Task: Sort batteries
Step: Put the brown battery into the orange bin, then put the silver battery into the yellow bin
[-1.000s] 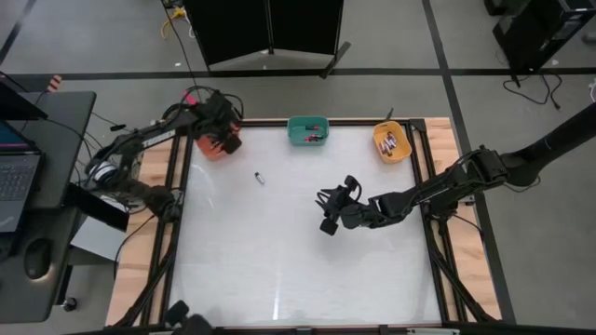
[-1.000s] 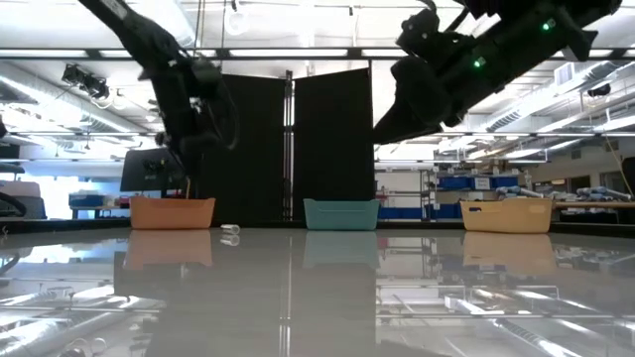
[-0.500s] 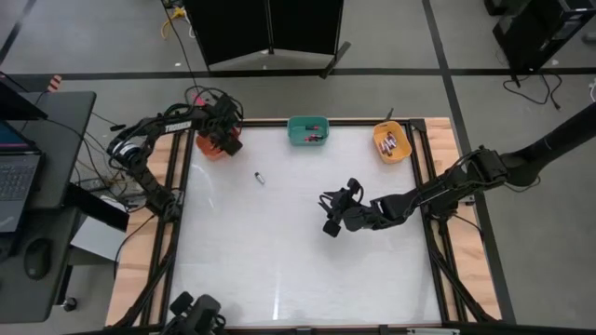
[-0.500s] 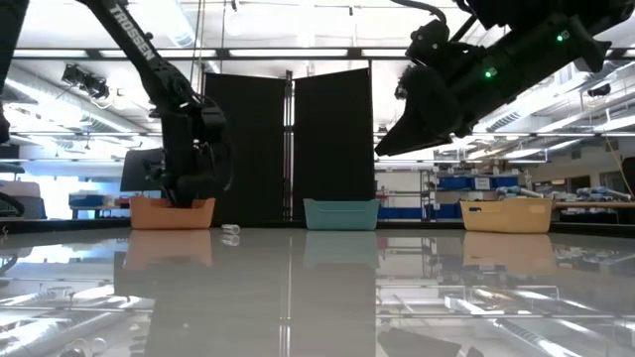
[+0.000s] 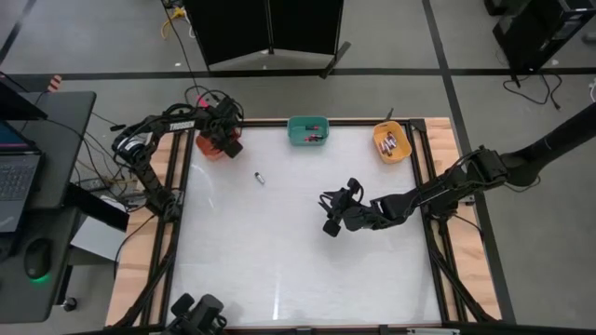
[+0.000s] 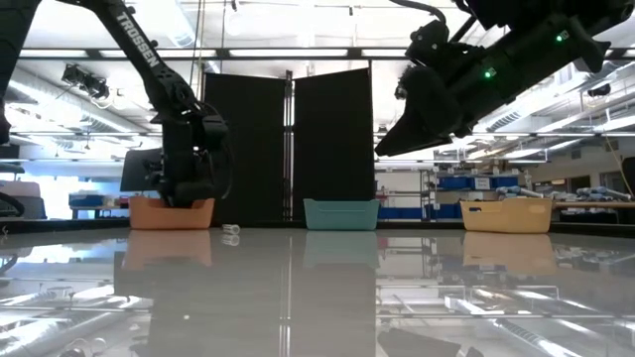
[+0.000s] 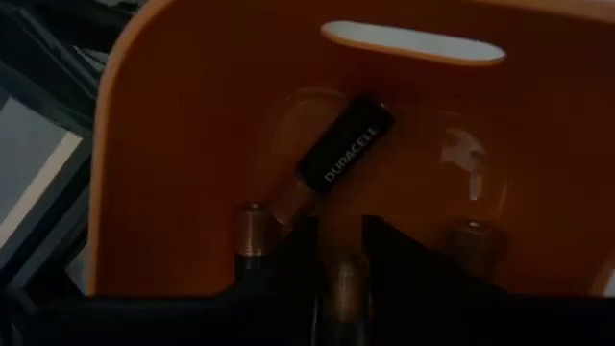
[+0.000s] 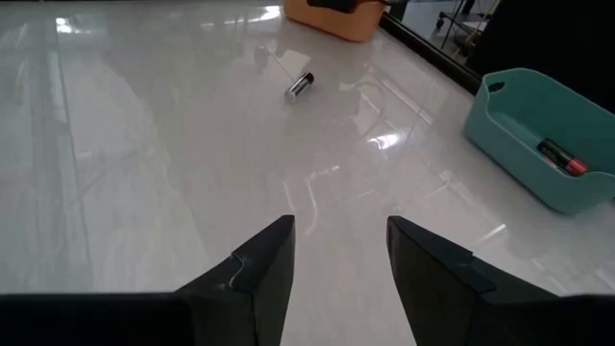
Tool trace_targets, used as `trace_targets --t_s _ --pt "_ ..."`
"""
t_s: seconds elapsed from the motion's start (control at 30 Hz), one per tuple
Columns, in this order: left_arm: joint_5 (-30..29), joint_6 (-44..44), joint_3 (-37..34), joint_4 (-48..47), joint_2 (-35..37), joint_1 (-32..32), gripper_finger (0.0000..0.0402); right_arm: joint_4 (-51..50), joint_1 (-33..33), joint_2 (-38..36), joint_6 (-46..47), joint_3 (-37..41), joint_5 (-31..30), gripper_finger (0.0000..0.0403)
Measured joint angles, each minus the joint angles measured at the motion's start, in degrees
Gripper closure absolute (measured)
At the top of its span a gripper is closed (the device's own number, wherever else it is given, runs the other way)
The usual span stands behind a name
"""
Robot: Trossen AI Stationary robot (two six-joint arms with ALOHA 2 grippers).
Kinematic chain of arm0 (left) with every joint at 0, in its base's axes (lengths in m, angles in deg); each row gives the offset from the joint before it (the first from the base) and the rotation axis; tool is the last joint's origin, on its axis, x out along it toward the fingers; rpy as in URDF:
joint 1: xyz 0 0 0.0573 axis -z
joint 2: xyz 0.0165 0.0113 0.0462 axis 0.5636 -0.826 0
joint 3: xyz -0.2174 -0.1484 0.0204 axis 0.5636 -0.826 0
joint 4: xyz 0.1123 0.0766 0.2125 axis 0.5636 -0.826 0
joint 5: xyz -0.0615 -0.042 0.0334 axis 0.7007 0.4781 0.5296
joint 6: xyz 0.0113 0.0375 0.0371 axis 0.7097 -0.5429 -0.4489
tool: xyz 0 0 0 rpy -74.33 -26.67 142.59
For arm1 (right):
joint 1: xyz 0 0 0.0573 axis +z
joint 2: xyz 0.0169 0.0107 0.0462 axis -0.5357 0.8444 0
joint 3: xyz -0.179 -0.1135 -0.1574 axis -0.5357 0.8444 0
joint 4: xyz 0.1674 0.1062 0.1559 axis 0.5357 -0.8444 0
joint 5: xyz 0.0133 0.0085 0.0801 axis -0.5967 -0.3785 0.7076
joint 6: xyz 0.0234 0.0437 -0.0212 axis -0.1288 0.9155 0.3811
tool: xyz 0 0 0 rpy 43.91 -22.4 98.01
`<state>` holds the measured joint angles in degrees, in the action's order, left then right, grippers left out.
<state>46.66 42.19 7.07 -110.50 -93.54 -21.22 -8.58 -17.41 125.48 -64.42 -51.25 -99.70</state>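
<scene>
One battery (image 5: 260,178) is lying loose on the bench (image 5: 279,270), others sitting in bins. Left pincer (image 5: 222,140) is just opening down inside the orange bin (image 7: 192,144), its battery (image 7: 336,159) dropped. Right pincer (image 8: 336,252) is waiting released mid-bench; next move probably means the left pincer reaching the loose one.

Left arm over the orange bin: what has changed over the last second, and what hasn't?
The left gripper has dropped from above the orange bin down into it; the wrist view shows a dark Duracell battery lying loose on the bin floor ahead of its jaws. The right gripper drifted slightly, jaws open and empty above mid-table. The lone battery on the table, the teal bin and the yellow bin stayed put.
</scene>
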Motion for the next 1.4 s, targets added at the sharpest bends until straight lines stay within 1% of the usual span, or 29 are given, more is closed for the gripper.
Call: trace_targets --t_s 0.07,0.13,0.27,0.37,0.5,0.63,0.77,0.83,0.87,0.9,1.03,1.1,1.13,1.27,1.4 --pt "-0.05 -0.04 0.01 -0.43 0.07 0.0 0.0288 -0.02 0.0 0.0 -0.02 0.0 0.0 0.0225" --pt "-0.11 -0.04 0.01 -0.53 0.07 -0.02 0.0276 -0.01 0.0 0.0 -0.02 0.0 0.0 0.0227" --pt "-0.16 -0.07 0.01 -0.82 0.29 0.0 0.027 0.0 0.0 0.0 -0.02 0.0 0.0 0.0229" --pt "-0.95 -0.16 -0.13 -1.29 1.49 0.09 0.0275 -0.02 0.0 0.0 -0.02 0.0 0.0 0.0229" --pt "-2.23 -0.28 -0.15 -0.62 5.95 0.24 0.0298 -0.02 0.0 0.0 0.0 0.0 0.58 0.0229" --pt "-2.38 -0.07 -0.15 0.08 11.76 1.67 0.0337 -0.02 0.0 0.0 0.07 0.0 1.92 0.0229" --pt "-1.94 -0.02 -3.16 5.42 18.32 4.58 0.0381 -0.01 -0.11 0.0 1.72 0.0 2.12 0.0229" --pt "1.11 -0.75 -6.45 9.97 21.81 6.38 0.0394 0.0 -0.13 0.0 2.39 0.0 2.81 0.0228" --pt "3.95 -1.64 -8.3 11.92 23.67 7.45 0.0395 0.02 -0.13 0.0 2.63 0.0 3.29 0.0229" --pt "7.6 -2.4 -10.1 13.81 25.36 8.54 0.0394 0.04 -0.15 0.0 2.74 0.0 3.49 0.0229" --pt "25.2 -5.16 -16.08 19.21 30.42 13.99 0.0389 0.44 -0.16 0.0 2.77 0.0 3.58 0.0232" --pt "30.74 -4.53 -18.0 21.4 31.24 17.29 0.0389 0.79 -0.3 0.0 2.5 0.0 3.58 0.0231" --pt "31.66 -3.9 -18.51 21.96 31.26 18.88 0.0389 1.35 -0.4 0.0 2.24 0.0 3.6 0.0231" --pt "30.02 -4.45 -18.75 22.1 29.5 24.3 0.0386 3.42 -0.79 0.0 0.47 0.0 3.61 0.023" --pt "29.92 -6.59 -18.15 20.64 26.69 27.77 0.0365 4.76 -1.33 0.0 -0.83 0.0 5.16 0.0233"
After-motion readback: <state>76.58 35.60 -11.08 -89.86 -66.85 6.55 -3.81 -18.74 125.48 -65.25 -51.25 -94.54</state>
